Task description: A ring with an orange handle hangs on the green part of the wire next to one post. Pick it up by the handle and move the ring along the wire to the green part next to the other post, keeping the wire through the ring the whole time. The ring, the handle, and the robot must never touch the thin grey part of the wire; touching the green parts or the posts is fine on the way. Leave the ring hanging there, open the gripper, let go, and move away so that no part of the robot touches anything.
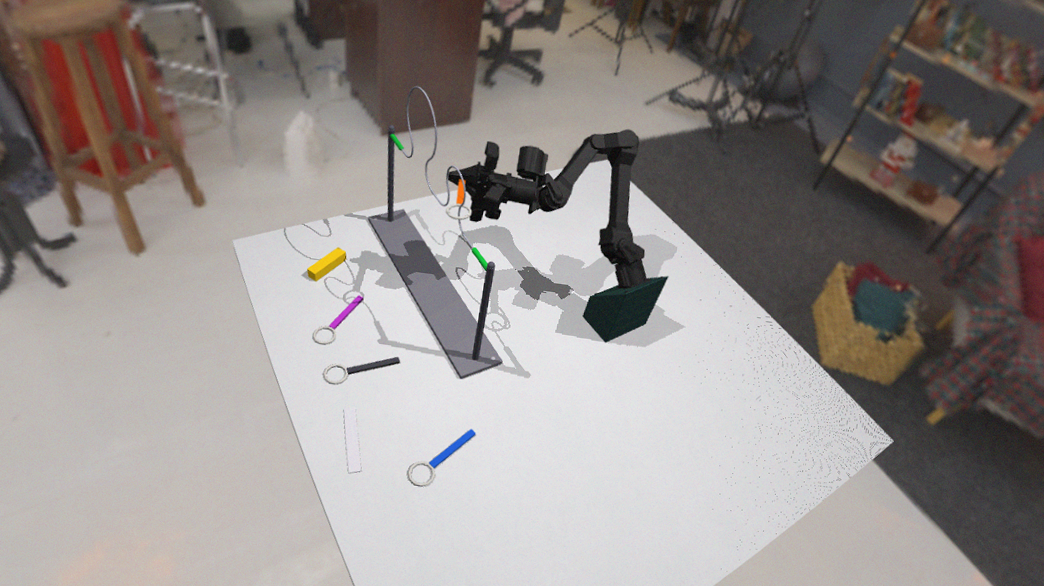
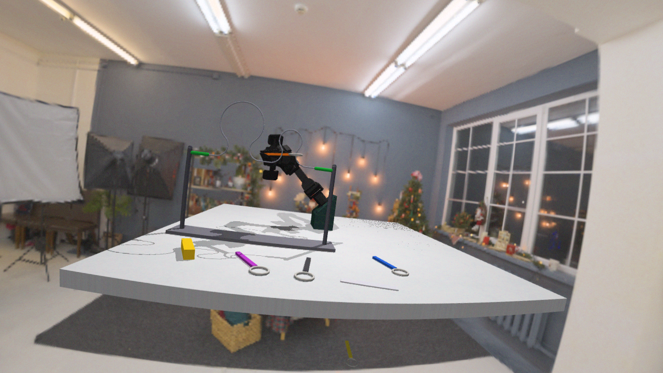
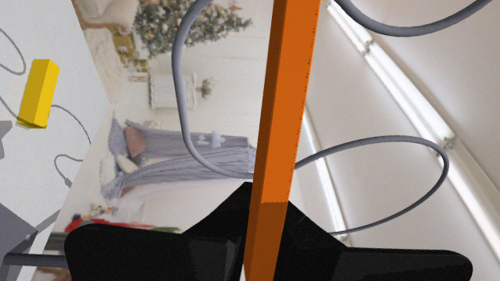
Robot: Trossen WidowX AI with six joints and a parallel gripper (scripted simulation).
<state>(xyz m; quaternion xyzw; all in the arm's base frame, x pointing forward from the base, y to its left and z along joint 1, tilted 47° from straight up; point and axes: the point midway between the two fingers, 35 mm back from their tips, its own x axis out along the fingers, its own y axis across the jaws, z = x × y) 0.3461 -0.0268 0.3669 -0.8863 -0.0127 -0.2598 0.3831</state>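
arm (image 1: 615,203): rises from its base, bends at the elbow, forearm reaches out level | wrist: turned sideways | gripper (image 1: 467,190): raised high above the table, fingers clamped on the orange handle (image 3: 279,117)

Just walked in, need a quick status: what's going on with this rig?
The arm's gripper is shut on the orange handle of a ring, carrying it along the bent grey wire strung between two posts. It is partway along, in the loops between the green ends. Spare rings and a yellow block lie untouched on the table.
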